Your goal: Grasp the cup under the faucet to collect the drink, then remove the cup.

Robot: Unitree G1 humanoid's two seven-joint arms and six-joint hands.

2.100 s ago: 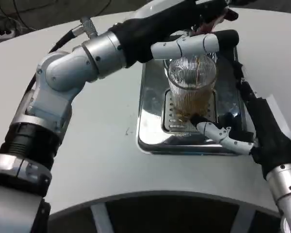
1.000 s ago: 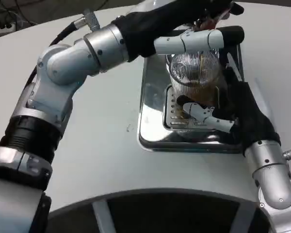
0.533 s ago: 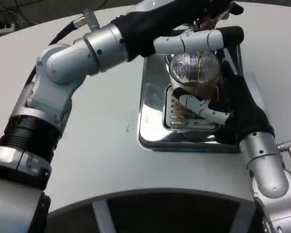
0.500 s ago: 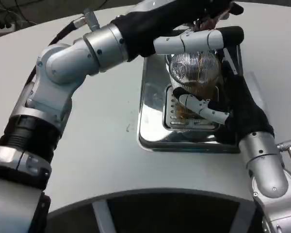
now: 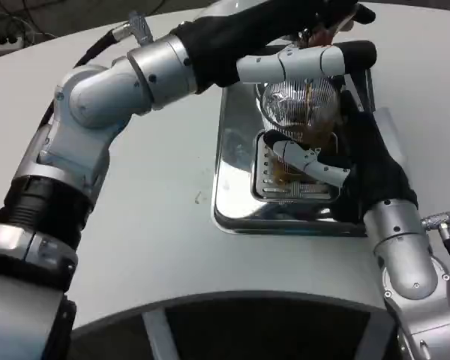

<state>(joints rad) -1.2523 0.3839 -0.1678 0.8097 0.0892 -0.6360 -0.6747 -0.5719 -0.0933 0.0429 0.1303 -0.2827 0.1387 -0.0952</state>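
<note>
At far edge of worktop [image 5: 165, 247], cup [image 5: 300, 112] sits on drip tray [image 5: 236, 202], amber drink partly in. Right hand [image 5: 337, 161] at cup low, fingers open around it. Left hand [image 5: 307, 45] up at faucet; grip there can't tell. Filling likely underway; removal still to do.

above cup [image 5: 300, 112]: blocked by left hand [image 5: 307, 60] | right side: right hand [image 5: 337, 165] | left tray [image 5: 236, 150]: free

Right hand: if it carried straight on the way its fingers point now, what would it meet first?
The cup: the right hand has its fingers open around the cup's lower part, apparently already touching, though depth is unclear.
</note>
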